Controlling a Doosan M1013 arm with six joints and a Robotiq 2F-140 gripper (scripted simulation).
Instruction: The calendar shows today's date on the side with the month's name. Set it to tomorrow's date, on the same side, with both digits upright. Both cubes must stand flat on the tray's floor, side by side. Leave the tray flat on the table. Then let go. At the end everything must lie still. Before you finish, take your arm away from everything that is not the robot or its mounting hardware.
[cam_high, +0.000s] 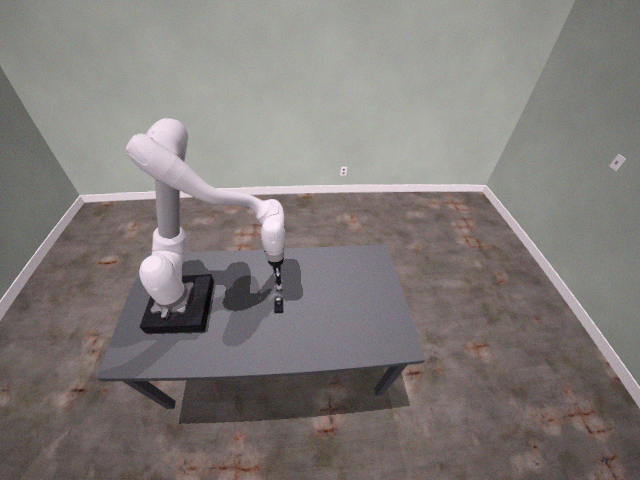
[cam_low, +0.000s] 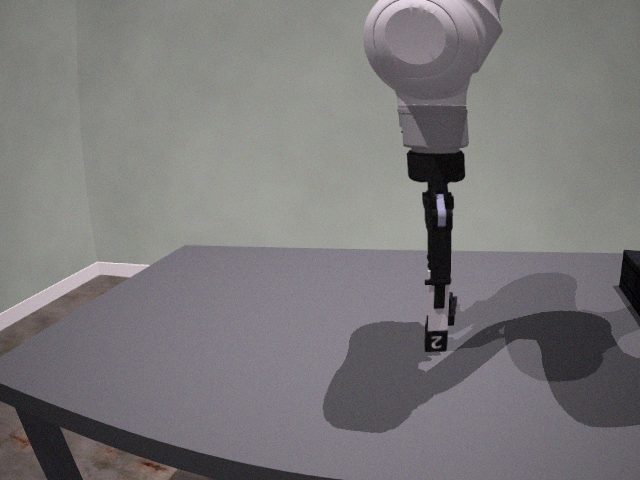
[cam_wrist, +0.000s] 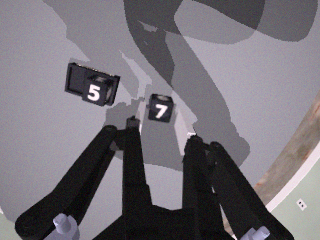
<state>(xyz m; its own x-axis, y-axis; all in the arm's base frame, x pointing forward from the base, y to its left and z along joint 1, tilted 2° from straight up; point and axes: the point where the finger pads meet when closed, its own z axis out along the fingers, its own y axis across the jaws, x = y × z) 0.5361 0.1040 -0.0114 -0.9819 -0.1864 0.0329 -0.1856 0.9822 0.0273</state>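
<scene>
Left of centre on the surface (cam_high: 336, 320), the tray (cam_wrist: 75, 75) shows a 5 inside. The 7 cube (cam_wrist: 160, 110) sits outside it, just beside, on the surface. Fingers are part-open above the cube, gripping nothing.

High overview, low side (close), wrist downward
</scene>
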